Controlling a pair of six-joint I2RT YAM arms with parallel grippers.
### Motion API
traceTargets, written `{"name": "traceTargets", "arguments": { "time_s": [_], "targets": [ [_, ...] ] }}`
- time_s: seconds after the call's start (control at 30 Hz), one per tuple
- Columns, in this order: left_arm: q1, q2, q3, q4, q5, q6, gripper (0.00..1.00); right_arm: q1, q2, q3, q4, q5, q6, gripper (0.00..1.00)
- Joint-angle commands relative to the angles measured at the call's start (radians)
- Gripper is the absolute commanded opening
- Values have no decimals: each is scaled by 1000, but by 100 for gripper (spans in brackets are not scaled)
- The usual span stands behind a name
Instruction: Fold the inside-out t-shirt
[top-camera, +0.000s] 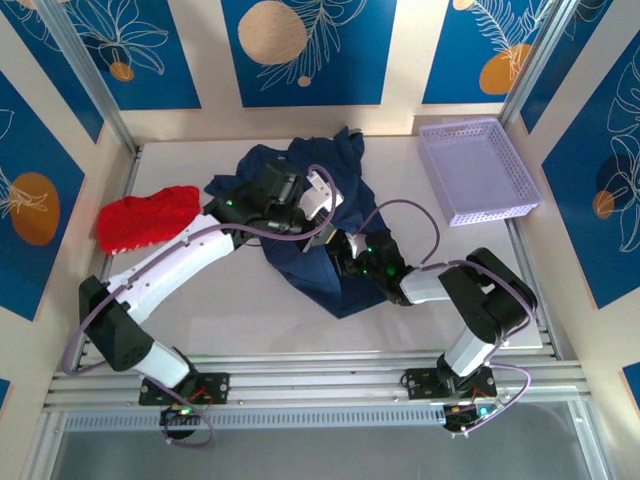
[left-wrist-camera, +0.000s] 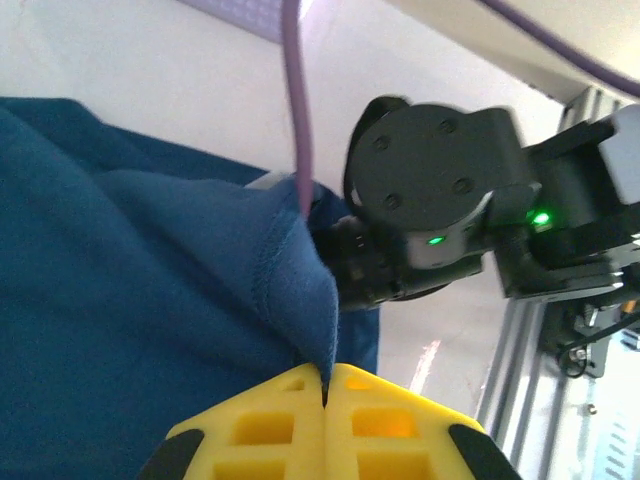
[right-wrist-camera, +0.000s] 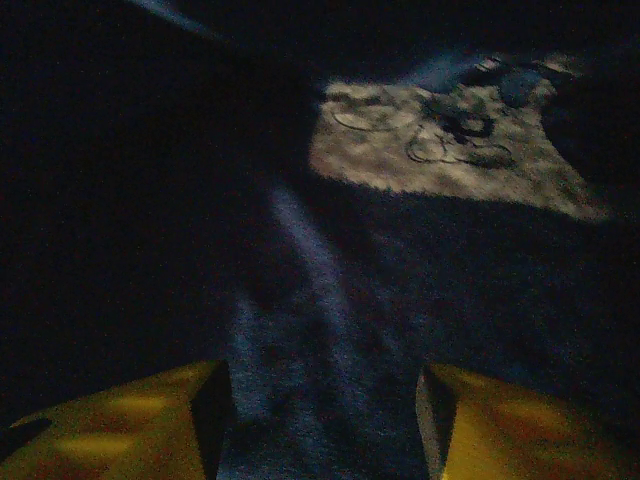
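The inside-out t-shirt lies crumpled in a dark navy heap at the middle of the table. My left gripper reaches over the heap. In the left wrist view its yellow fingers are pressed together, and the left gripper is shut on a hemmed fold of the t-shirt. My right gripper is pushed into the cloth from the right, its tips buried. In the dim right wrist view the right gripper stands open, with navy cloth across the gap and a pale printed patch beyond.
A bright red garment lies at the table's left. A lavender mesh basket stands at the back right. The right arm's wrist sits close in front of my left gripper. Aluminium rails run along the near edge.
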Motion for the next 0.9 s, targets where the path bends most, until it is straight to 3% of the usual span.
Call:
{"name": "traceTargets", "arguments": {
  "time_s": [0.0, 0.33, 0.43, 0.6, 0.87],
  "targets": [
    [-4, 5, 2, -20, -19, 42, 0, 1, -31, 11, -34, -78, -6, 56],
    [-16, 17, 60, 70, 218, -70, 0, 93, 116, 161, -95, 251, -45, 55],
    [-20, 28, 89, 81, 233, -111, 0, 123, 164, 181, -59, 316, -74, 55],
    [-20, 35, 127, 95, 86, -205, 0, 179, 199, 164, 60, 394, -145, 57],
    [-20, 89, 217, 37, -116, -216, 0, 248, 202, 136, 155, 424, -219, 65]
  ]
}}
